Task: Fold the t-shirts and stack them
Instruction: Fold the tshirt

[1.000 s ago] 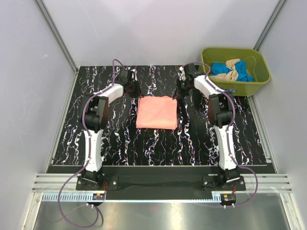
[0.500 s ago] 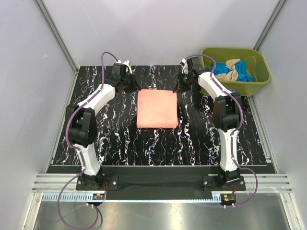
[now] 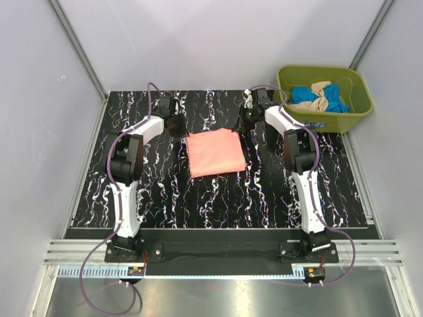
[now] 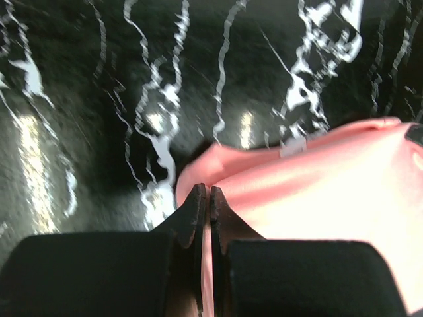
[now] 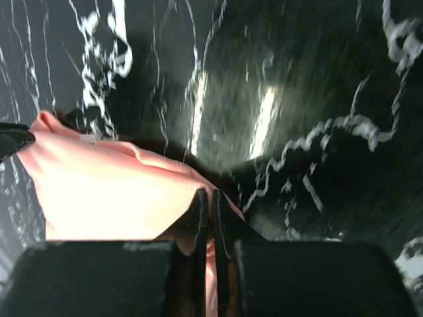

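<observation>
- Pink t-shirt (image 3: 215, 153) lies folded mid-table, seen from above; a blue shirt (image 3: 334, 102) and a tan shirt (image 3: 316, 98) sit in the green tub (image 3: 337, 122), far right.
- Left wrist: the left gripper (image 4: 205, 193) pinches the far left corner of the pink one, squeezed tight.
- Right wrist: the right gripper (image 5: 211, 195) pinches its far right corner, tight too.

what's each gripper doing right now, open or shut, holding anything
left gripper: closed, pinching a far corner of the pink t-shirt
right gripper: closed, pinching the pink t-shirt at its other far corner
</observation>
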### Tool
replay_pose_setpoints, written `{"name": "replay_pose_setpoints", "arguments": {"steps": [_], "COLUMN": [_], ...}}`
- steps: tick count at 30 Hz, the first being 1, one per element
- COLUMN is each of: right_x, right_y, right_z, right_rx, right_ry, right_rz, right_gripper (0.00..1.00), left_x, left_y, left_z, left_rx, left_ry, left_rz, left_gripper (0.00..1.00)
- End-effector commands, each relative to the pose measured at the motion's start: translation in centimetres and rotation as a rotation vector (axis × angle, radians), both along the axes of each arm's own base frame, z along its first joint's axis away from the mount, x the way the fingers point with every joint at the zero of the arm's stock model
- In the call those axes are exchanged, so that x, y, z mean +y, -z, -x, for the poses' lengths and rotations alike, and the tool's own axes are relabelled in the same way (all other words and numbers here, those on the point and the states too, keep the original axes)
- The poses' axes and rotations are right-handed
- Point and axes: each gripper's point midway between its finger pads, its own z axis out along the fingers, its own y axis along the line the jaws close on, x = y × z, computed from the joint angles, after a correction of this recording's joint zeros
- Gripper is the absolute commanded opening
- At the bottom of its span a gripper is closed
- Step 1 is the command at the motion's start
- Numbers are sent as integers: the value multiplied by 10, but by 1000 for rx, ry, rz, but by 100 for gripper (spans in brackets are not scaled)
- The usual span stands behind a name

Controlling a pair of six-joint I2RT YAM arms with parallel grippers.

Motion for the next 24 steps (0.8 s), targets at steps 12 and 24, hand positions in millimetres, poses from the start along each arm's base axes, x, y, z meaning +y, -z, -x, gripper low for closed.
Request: {"name": "replay_pose_setpoints", "arguments": {"steps": [12,24], "right_x": [-19,5], "right_y": [-36,-126], "right_z": [-50,65], "right_rx": [-144,29], "right_ry": [44,-50], "right_rz": [104,-65], "right_gripper": [45,49], "left_x": [39,-41], "left_y": [-38,-135], "left_z": [-29,62], "left_rx": [-98,-153], "left_ry": [-79,99], "left_rz": [-86,146], "left_gripper": [47,25]}}
